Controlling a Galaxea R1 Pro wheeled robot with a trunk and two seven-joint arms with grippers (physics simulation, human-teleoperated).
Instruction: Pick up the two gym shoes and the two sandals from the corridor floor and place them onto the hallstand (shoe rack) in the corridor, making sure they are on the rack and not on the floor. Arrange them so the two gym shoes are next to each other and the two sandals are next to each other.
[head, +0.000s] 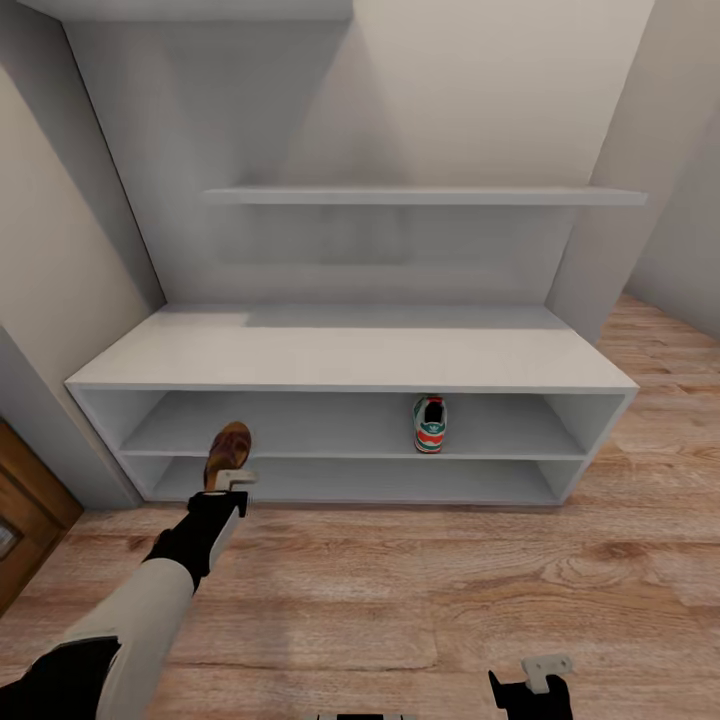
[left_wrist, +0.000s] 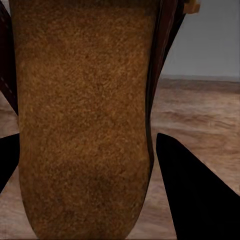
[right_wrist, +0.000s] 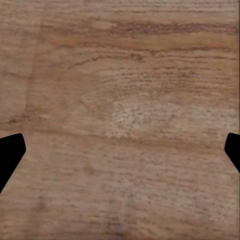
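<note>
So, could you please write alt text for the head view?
The left claw holds a brown sandal at the pale grey hallstand, whose upper shelf holds one gym shoe. The right claw hangs over the wood floor.

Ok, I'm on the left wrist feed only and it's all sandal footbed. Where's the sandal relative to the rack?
Observer: The sandal in the left tool is at the front of the hallstand, by the left part of its upper open tier.
Operator: Anything on the rack?
Observer: One gym shoe stands on that tier, right of centre, well apart from the sandal.
Operator: Right arm?
Observer: The right tool hangs open and empty over the corridor floor.
</note>
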